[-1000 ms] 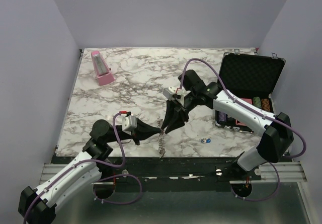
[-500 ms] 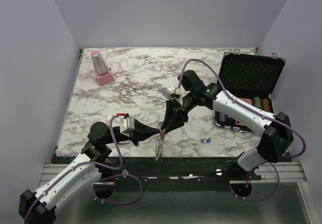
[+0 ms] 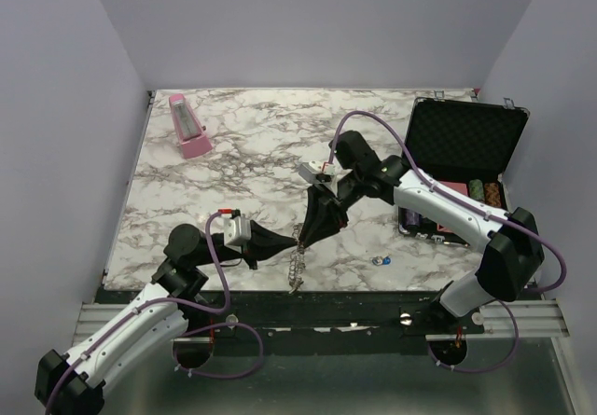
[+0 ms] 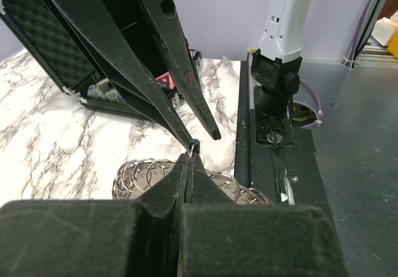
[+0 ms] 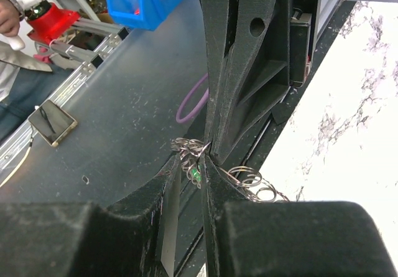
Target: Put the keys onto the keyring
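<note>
Right gripper (image 5: 196,159) has narrowed to a slit around the tiny green-headed metal key (image 5: 195,175) — threading looks near; left gripper (image 4: 188,159), at twelve o'clock, pinches the silver wire keyring (image 5: 189,147).

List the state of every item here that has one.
Left pincer: shut on the key rings.
Key rings: linked chain, held near its middle in the left pincer.
Right pincer: fingers slightly apart around the green key; grip unclear.
Green key: between the right pincer's fingers.
Blue key: loose on the table.
Case: lid open.
</note>
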Robot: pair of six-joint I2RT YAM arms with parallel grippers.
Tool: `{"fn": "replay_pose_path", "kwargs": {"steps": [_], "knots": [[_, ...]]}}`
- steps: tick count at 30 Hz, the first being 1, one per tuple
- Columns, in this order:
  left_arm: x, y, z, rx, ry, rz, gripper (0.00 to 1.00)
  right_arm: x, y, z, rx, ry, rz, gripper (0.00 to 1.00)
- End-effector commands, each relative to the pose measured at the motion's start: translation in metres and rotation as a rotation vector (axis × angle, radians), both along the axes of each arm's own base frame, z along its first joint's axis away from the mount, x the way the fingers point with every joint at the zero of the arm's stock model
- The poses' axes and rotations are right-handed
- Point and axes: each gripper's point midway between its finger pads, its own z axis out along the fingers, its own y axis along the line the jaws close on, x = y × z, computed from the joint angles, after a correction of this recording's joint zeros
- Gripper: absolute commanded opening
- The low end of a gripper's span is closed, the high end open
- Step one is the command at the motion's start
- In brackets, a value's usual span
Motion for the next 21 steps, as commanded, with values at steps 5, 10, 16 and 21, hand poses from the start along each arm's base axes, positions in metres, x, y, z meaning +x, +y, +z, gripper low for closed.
{"fn": "replay_pose_path", "kwargs": {"steps": [5,10,16,21], "knots": [[0.002,0.005,0.021,-0.045,-0.087,0.029,0.00,-0.009,0.000,0.004,0.008,0.026,0.032,0.27],[0.007,0.012,0.028,-0.041,-0.091,0.088,0.00,0.021,-0.003,0.005,-0.058,-0.150,-0.103,0.60],[0.016,0.021,0.039,-0.023,-0.066,0.180,0.00,0.059,-0.043,0.022,-0.001,-0.226,-0.253,0.63],[0.019,0.026,0.048,0.035,-0.075,0.212,0.00,0.086,-0.085,-0.002,-0.089,-0.313,-0.425,0.68]]}}
